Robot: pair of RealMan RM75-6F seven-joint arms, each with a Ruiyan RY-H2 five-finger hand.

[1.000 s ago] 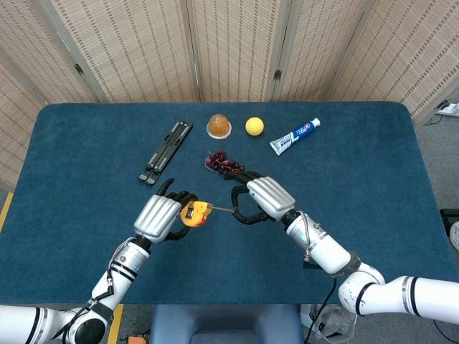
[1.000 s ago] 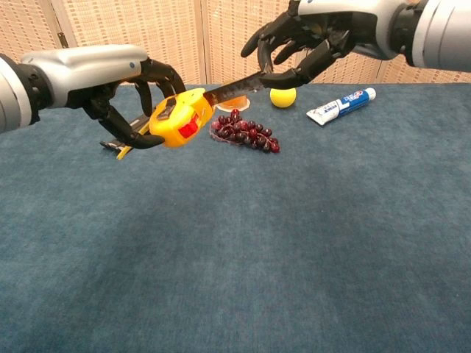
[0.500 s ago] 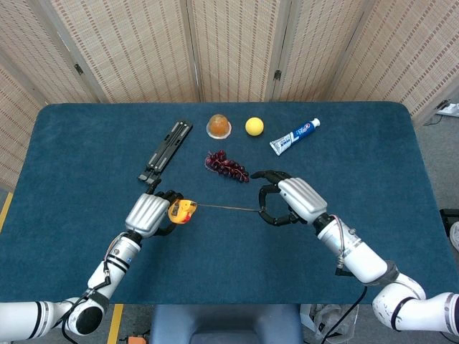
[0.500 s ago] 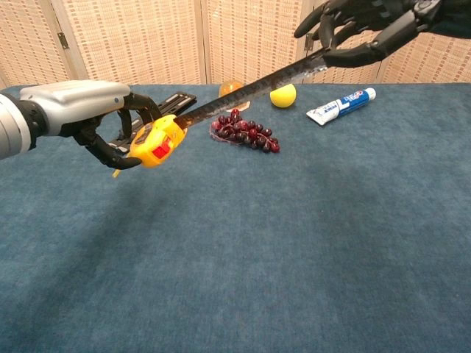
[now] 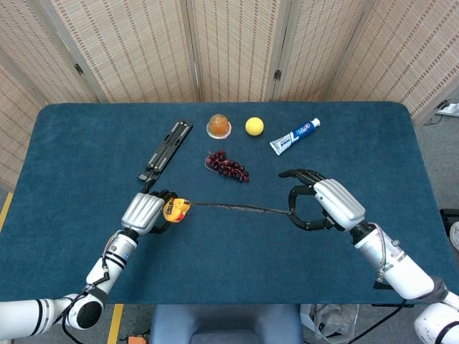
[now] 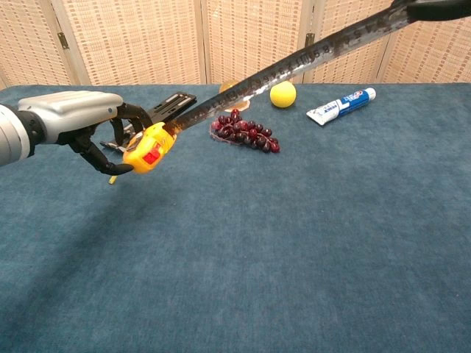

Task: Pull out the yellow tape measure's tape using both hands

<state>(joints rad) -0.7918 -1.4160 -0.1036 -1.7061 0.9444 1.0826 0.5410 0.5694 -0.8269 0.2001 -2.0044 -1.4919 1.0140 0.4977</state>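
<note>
So we're mid-pull here: the left hand (image 5: 145, 212) has its fingers wrapped around the yellow tape measure (image 5: 174, 209), holding it up off the blue table (image 5: 86, 143) near the front-left, while the right hand (image 5: 324, 206) has its fingers curled onto the far end of the tape (image 5: 237, 208), which stretches in a long straight line between the two. The grapes (image 5: 227, 165) sit just behind that line, well clear underneath it. I'd guess what's next is just more spreading apart, keeping both grips firm so the blade doesn't slip and snap back.
</note>
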